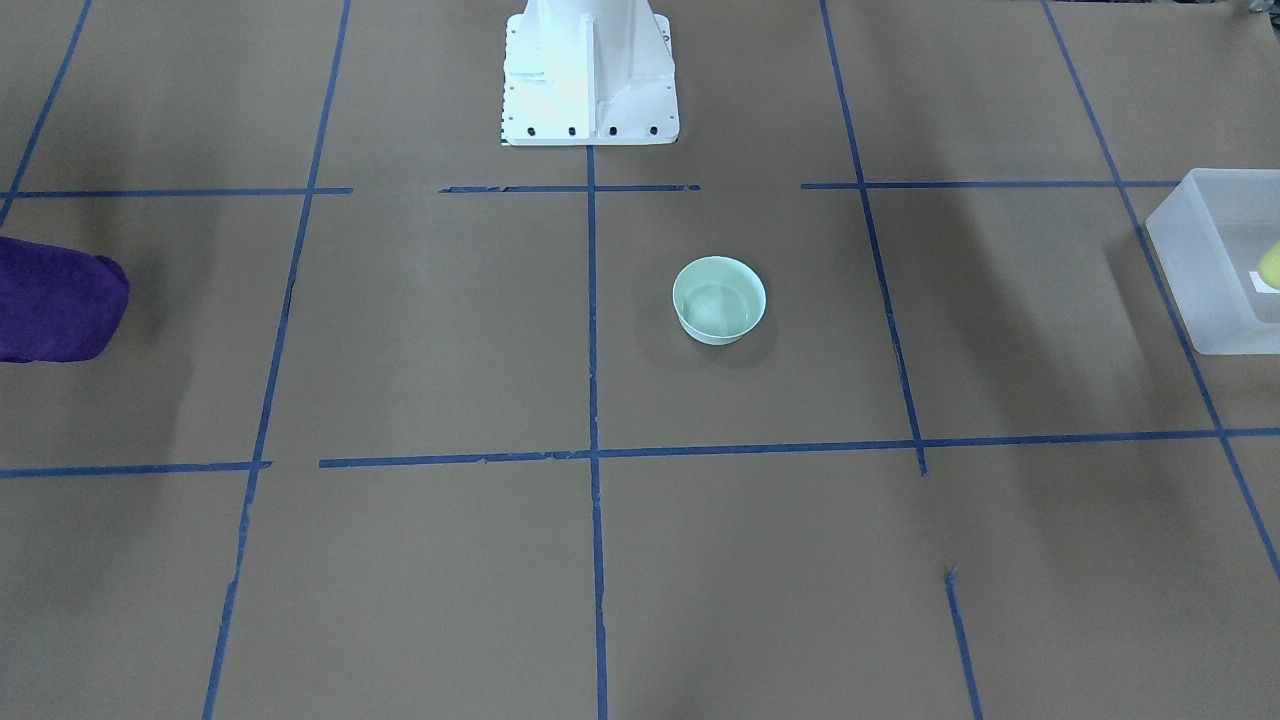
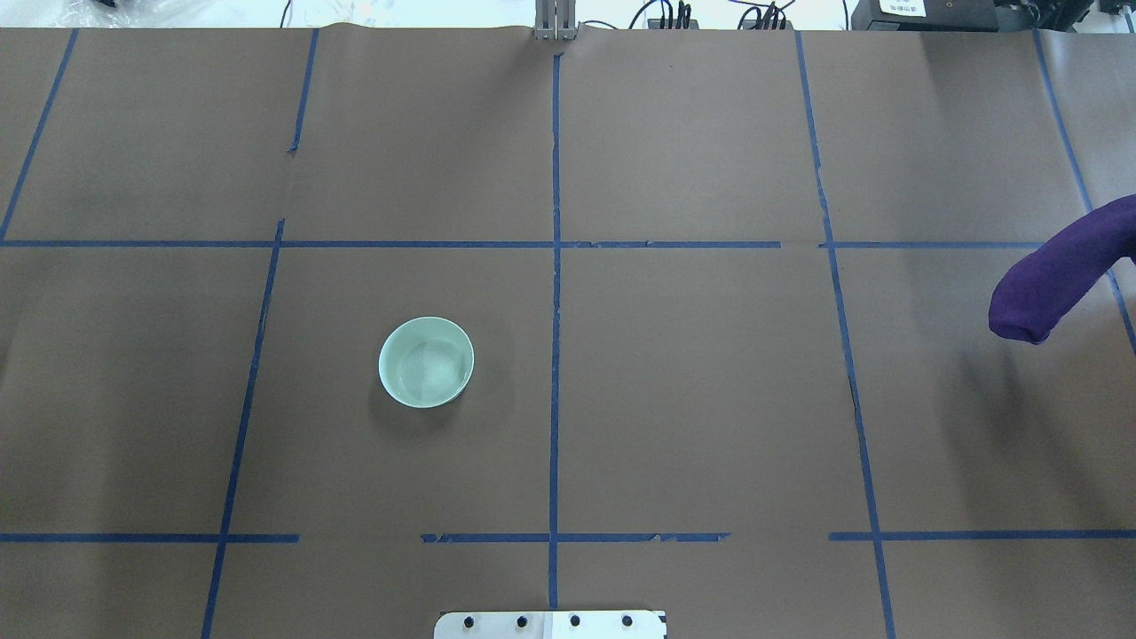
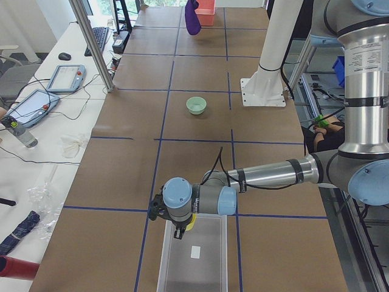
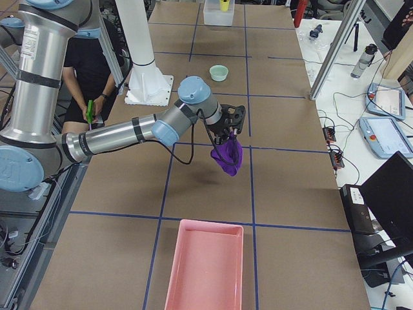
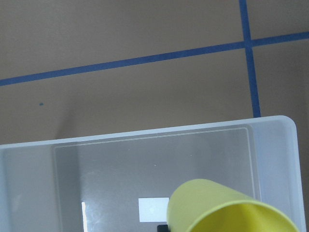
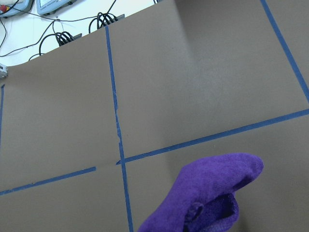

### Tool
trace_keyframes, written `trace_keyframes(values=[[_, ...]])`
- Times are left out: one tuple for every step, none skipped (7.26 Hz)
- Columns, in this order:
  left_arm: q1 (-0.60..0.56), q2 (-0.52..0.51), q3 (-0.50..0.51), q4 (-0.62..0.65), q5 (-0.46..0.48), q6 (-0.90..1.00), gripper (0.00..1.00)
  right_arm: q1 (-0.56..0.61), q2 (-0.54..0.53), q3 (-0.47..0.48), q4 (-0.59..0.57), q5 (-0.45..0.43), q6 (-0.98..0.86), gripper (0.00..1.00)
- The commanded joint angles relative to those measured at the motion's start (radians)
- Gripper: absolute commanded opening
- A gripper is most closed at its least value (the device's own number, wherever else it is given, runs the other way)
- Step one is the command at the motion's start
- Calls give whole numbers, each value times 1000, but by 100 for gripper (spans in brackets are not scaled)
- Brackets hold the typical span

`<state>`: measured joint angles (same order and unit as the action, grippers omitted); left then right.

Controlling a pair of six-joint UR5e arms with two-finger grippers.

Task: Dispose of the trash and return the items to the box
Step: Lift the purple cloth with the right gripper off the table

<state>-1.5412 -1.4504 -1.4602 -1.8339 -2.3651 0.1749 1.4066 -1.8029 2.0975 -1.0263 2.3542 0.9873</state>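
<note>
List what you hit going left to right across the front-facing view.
purple cloth → robot base → mint-green bowl → box

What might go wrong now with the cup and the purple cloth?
1. The cup hangs above the box close to one wall; let go here, it might hit the rim and tumble out.
2. The cloth dangles over the table, short of the pink tray; dropped now, it would likely miss.
</note>
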Motion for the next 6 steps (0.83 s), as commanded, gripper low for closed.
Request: trace_keyframes(values=[[38, -1, 63, -80, -26, -3, 0, 55, 4, 1, 0, 5, -7, 0], [41, -1, 86, -84, -29, -3, 0, 66, 10, 1, 2, 5, -7, 0], [43, -1, 90, -93, -29, -3, 0, 81, 8, 1, 2, 5, -34, 0], [47, -2, 107, -94, -45, -3, 5, 95, 7, 1, 0, 5, -68, 0], [47, -2, 107, -97, -51, -3, 27, 98, 7, 1, 0, 5, -68, 0], [47, -5, 107, -99, -51, -3, 54, 98, 8, 1, 2, 5, -68, 0]])
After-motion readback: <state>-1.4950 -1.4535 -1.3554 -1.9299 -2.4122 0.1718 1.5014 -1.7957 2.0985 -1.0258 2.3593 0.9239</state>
